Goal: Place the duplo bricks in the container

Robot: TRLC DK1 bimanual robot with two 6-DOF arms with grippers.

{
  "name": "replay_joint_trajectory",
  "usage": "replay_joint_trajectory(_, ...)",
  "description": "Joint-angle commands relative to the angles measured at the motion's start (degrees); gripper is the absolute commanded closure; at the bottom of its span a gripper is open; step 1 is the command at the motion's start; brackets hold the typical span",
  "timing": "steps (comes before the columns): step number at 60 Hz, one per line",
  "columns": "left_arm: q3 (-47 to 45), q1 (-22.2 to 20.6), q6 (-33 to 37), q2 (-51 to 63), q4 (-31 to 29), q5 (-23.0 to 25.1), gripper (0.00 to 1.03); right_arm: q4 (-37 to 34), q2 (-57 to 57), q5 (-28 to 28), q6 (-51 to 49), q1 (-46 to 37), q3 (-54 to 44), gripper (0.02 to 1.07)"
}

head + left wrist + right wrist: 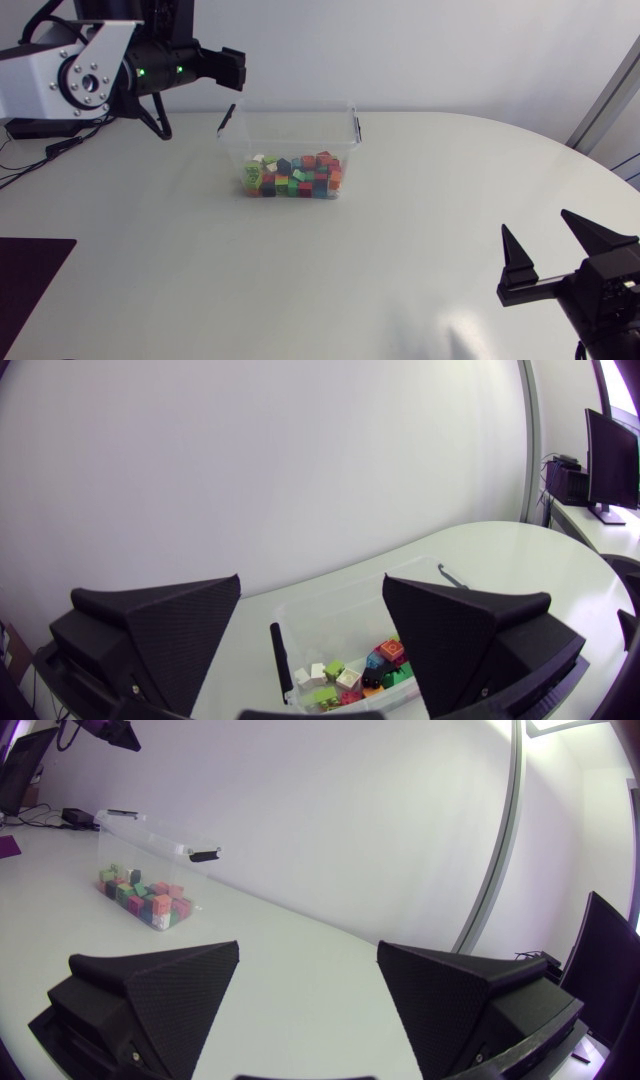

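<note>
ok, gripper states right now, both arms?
Left gripper: open, holding nothing.
Right gripper: open, holding nothing.

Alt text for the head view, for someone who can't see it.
A clear plastic container holding colourful duplo bricks stands far-centre on the white table. The left claw hangs open near its left end; the right claw is open at the near right.

Setting: robotics lab bench. Evidence: broad white table (420, 230) with a rounded edge; left arm (70, 75) and right arm (600, 285) stationed at opposite sides; loose cables (22, 158) beside the left arm; clear container (290, 125) of coloured bricks (295, 180) set out on the tabletop.
</note>
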Motion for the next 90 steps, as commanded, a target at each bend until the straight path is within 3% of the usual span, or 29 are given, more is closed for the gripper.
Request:
replay_joint_trajectory(1,-3.7,0.8,1.5,-2.9,1.0,0.0,0.04,-0.5,-0.3,-0.2,0.1,0.5,-1.1,0.07)
replay_joint_trajectory(36,-28.2,6.6,0.1,-25.6,10.5,0.5,0.04,-0.4,-0.3,-0.2,0.3,2.1,-1.1,0.07)
replay_joint_trajectory(68,-47.3,6.9,1.3,-44.5,13.1,0.4,0.04,-0.2,-0.3,0.0,5.6,2.1,-1.1,0.07)
replay_joint_trajectory(90,-58.5,10.5,0.5,-58.9,12.3,0.8,0.04,-0.3,-0.3,-0.1,7.4,1.3,-1.1,0.07)
